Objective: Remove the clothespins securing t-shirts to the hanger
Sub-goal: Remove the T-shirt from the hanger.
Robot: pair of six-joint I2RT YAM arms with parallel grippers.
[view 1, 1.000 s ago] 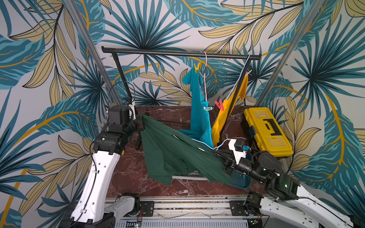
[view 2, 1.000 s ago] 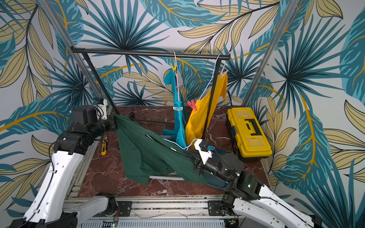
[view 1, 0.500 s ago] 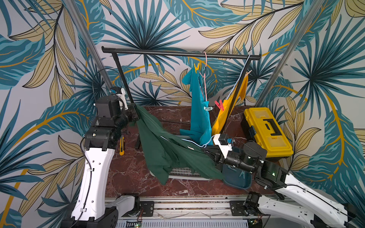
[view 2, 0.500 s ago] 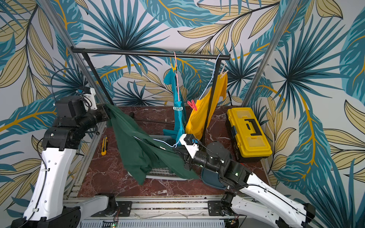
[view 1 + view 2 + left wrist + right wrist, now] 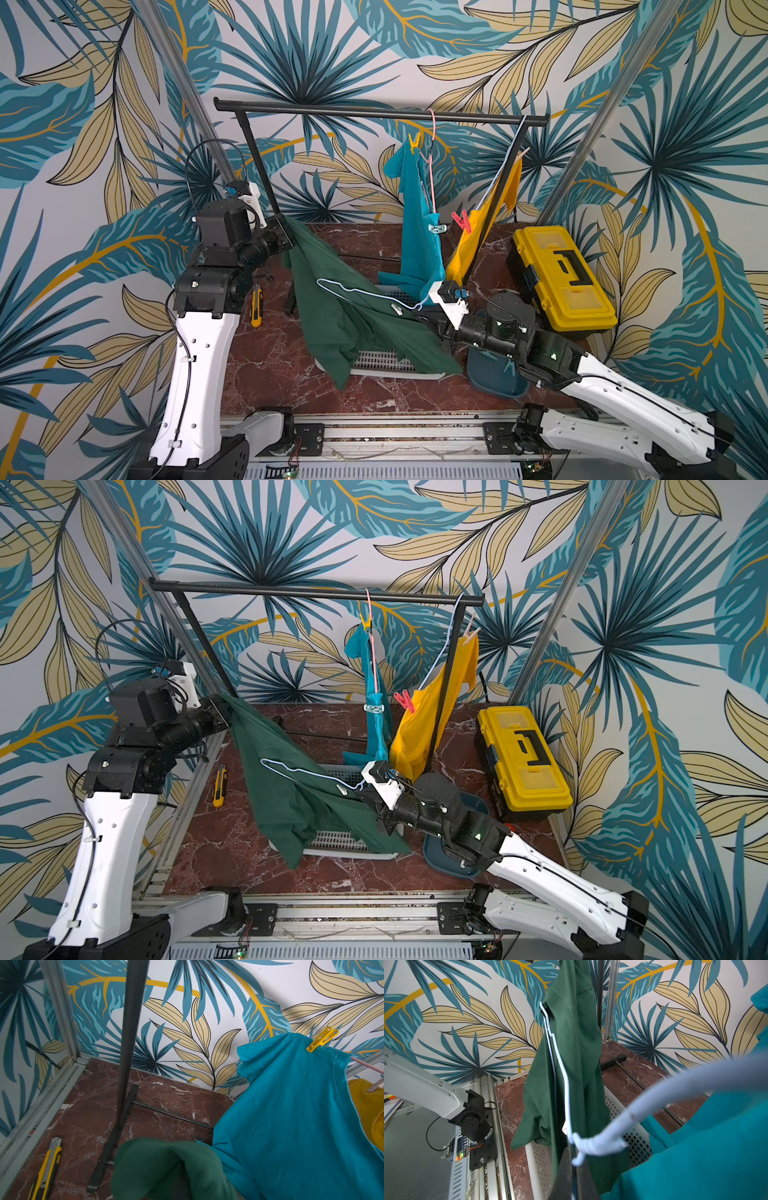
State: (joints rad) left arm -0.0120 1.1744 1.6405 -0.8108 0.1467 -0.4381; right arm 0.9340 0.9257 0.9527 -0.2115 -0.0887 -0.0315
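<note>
A dark green t-shirt [image 5: 332, 299] is stretched between my two arms over the table. My left gripper [image 5: 286, 233] is shut on its upper corner, and the cloth [image 5: 166, 1167] hides the jaws in the left wrist view. My right gripper [image 5: 574, 1160] is shut on the neck of the light blue wire hanger [image 5: 353, 291] lying across that shirt. On the rail hang a turquoise t-shirt [image 5: 415, 232] with a yellow clothespin [image 5: 414, 141] and a teal one [image 5: 436, 227], and a yellow t-shirt [image 5: 490, 224] with a red-pink clothespin [image 5: 462, 219] and a pale peach one [image 5: 521, 154].
A white perforated basket [image 5: 382, 361] lies under the green shirt. A dark blue bowl [image 5: 498, 380] with a teal clothespin in it sits below my right arm. A yellow toolbox [image 5: 561, 282] stands at the right, and a yellow utility knife [image 5: 256, 307] lies at the left. The black rail's post [image 5: 128, 1043] is close to my left gripper.
My left gripper has lifted the green shirt's corner higher. My right gripper has carried the hanger leftward and toward the rail. The shirt now hangs more bunched between them.
</note>
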